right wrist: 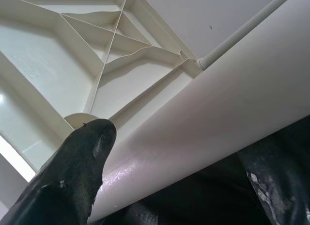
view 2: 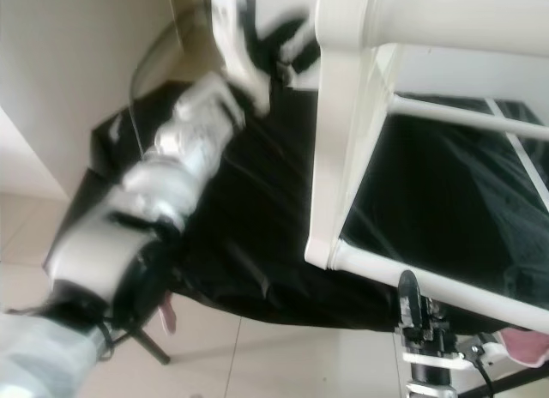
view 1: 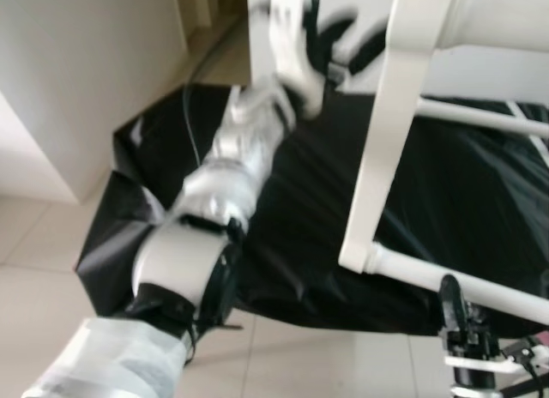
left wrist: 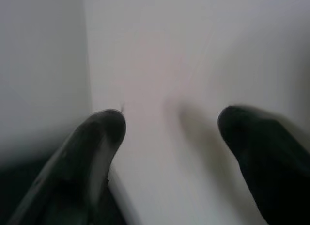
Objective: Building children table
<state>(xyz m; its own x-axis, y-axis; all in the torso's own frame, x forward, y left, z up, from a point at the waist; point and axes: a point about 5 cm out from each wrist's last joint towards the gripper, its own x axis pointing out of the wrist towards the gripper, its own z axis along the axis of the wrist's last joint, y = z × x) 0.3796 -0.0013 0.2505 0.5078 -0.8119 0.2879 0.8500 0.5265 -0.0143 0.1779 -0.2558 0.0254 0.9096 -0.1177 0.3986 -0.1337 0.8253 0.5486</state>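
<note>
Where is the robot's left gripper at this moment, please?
The left gripper is raised ahead on the robot's left, jaws open at a white panel, above the black sheet and beside the white table frame.

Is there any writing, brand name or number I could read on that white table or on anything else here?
None: no readable text in any view.
The white table frame and its leg are plain, with no label.
The black sheet beneath is unmarked.
The left gripper is too blurred to show any print; the wall panel in front of it is blank.
</note>
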